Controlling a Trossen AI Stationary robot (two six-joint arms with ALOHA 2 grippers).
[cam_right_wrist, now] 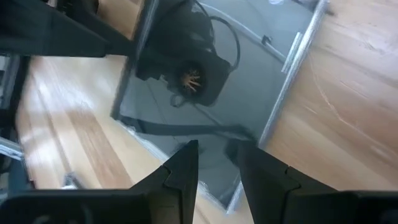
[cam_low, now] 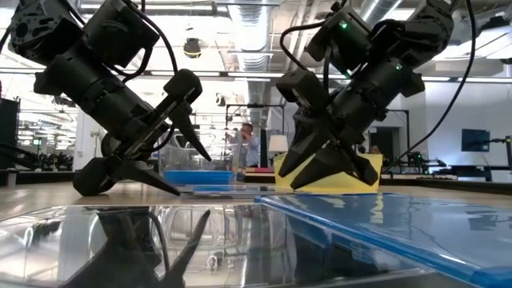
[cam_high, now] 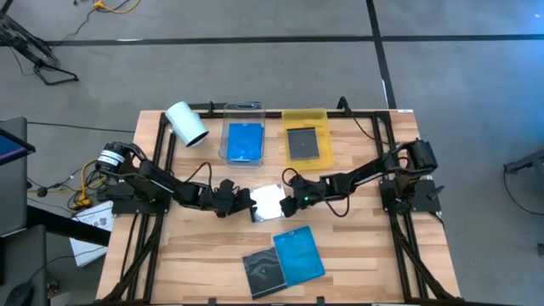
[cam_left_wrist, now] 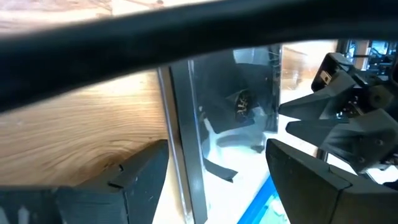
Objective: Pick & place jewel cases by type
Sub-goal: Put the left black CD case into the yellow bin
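Note:
A clear jewel case lies flat at the table's middle, mirroring the arms. My left gripper is open at its left edge; in the left wrist view the fingers stand either side of the case's spine. My right gripper is at the case's right side, its fingers nearly together and pointing down. A dark grey case and a blue case lie side by side near the near edge. Another blue case lies in the clear tray, and a dark one in the yellow tray. My left gripper has one finger low at the table and one raised; whether either touches the case cannot be told. My right gripper presses its nearly closed fingertips on the case's right part, slanting down from the table's right. The case stays flat on the table.
A white roll lies at the far left corner. The clear tray and yellow tray sit along the far edge. Bare wood lies left and right of the two near cases. A person stands far behind the table.

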